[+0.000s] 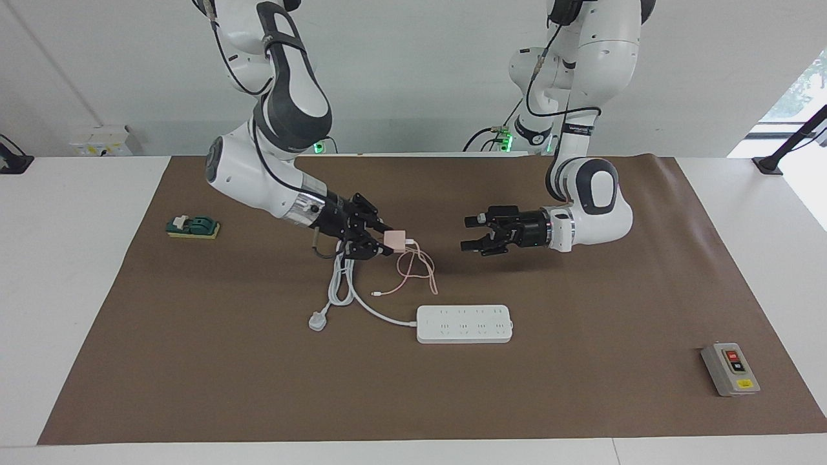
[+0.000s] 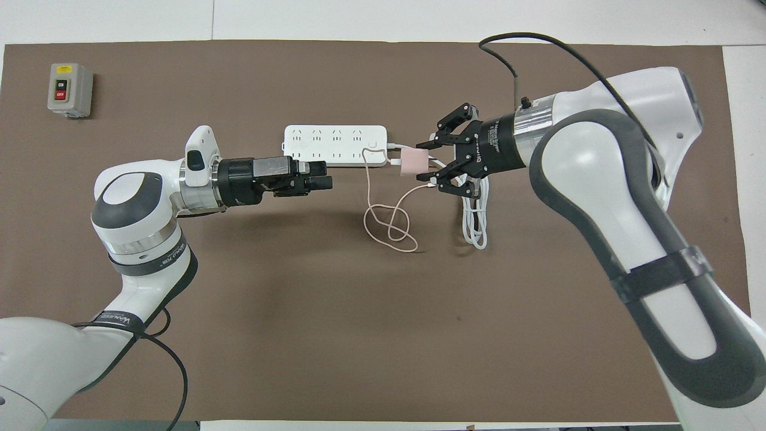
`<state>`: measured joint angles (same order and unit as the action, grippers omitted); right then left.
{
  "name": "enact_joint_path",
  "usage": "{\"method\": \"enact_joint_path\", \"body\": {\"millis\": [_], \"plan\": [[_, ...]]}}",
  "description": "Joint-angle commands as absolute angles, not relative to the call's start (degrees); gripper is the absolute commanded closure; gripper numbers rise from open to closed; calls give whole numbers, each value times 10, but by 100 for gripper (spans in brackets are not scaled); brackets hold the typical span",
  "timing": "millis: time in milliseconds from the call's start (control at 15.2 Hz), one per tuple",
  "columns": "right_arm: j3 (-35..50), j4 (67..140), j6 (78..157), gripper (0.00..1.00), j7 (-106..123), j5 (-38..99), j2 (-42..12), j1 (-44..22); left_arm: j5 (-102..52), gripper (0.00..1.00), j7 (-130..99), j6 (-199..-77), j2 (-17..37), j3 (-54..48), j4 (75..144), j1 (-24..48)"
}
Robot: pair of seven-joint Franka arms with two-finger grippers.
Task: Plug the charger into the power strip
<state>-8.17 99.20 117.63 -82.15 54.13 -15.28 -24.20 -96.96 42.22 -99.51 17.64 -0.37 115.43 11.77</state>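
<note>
A grey switch box (image 1: 730, 369) with a red and a black button sits near the mat's edge at the left arm's end of the table, farther from the robots than everything else. A green block on a yellow base (image 1: 192, 227) lies at the right arm's end. The brown mat (image 1: 581, 400) covers most of the table.

Between the arms, a white three-pin plug (image 1: 317, 321) and its bundled thick white cord (image 1: 342, 284) lie beside the power strip (image 1: 464, 323), on the side toward the right arm; the cord runs into the strip's end. The pink cable (image 1: 413, 268) hangs in loops down onto the mat next to that bundle, and it may touch the cord, though this is hard to judge.

The right gripper (image 1: 387, 240) is clamped on the charger (image 1: 395, 240), a small pale-pink cube, raised over the mat above the cable loops. The left gripper (image 1: 466, 233) waits over bare mat with its jaws spread, holding nothing. The strip is a flat white bar with rows of outlet holes.
</note>
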Motion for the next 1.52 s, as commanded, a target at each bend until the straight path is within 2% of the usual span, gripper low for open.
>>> {"method": "enact_joint_path", "body": {"millis": [0, 264, 857, 1450], "plan": [[-83, 999, 1222, 100, -854, 561, -154, -281, -983, 0, 433, -1009, 180, 1, 1150, 138], [-83, 1008, 1271, 100, -882, 572, -154, -319, -983, 0, 433, -1010, 180, 2, 1149, 140], [-83, 1027, 1325, 100, -884, 596, -152, -353, -983, 0, 442, -1023, 180, 2, 1149, 151], [-83, 1028, 1327, 100, -884, 596, -152, -356, -987, 0, 442, -1020, 180, 3, 1150, 147]]}}
